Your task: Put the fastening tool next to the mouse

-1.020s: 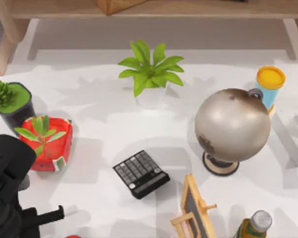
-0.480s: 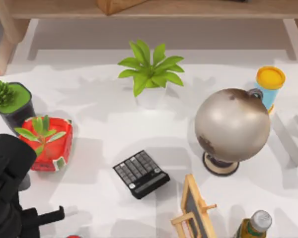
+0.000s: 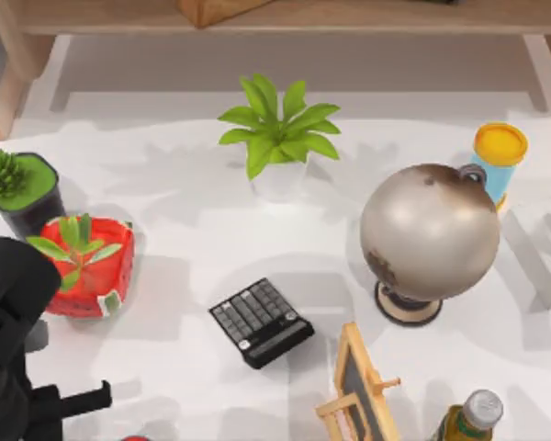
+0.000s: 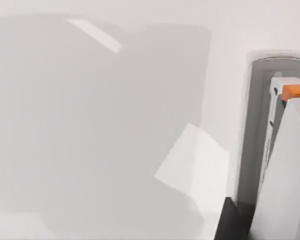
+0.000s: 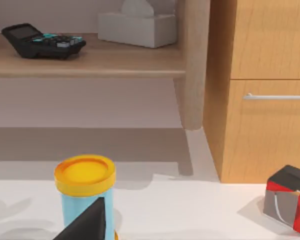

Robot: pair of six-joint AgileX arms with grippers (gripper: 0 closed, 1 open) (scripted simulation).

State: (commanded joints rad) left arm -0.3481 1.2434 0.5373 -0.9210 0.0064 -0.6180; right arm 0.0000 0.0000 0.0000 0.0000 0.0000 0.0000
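A long grey and white object with an orange tip (image 4: pixel 277 145) lies on the white table close under my left wrist camera; it looks like the fastening tool, a stapler. My left arm (image 3: pixel 14 340) is a black mass at the table's front left corner, and a finger of it shows. The mouse is out of view. A dark wedge (image 5: pixel 90 220) at the edge of the right wrist view seems to belong to my right gripper.
A calculator (image 3: pixel 261 322) lies mid-table, with a globe (image 3: pixel 429 234), a small easel (image 3: pixel 363 386) and a bottle (image 3: pixel 473 415) at right. Potted plants (image 3: pixel 78 262) stand at left and another (image 3: pixel 277 133) at the back. A yellow-lidded can (image 3: pixel 499 156) and a red and grey box (image 5: pixel 290 205) are at far right.
My left arm has shifted slightly to the left. Nothing else has moved.
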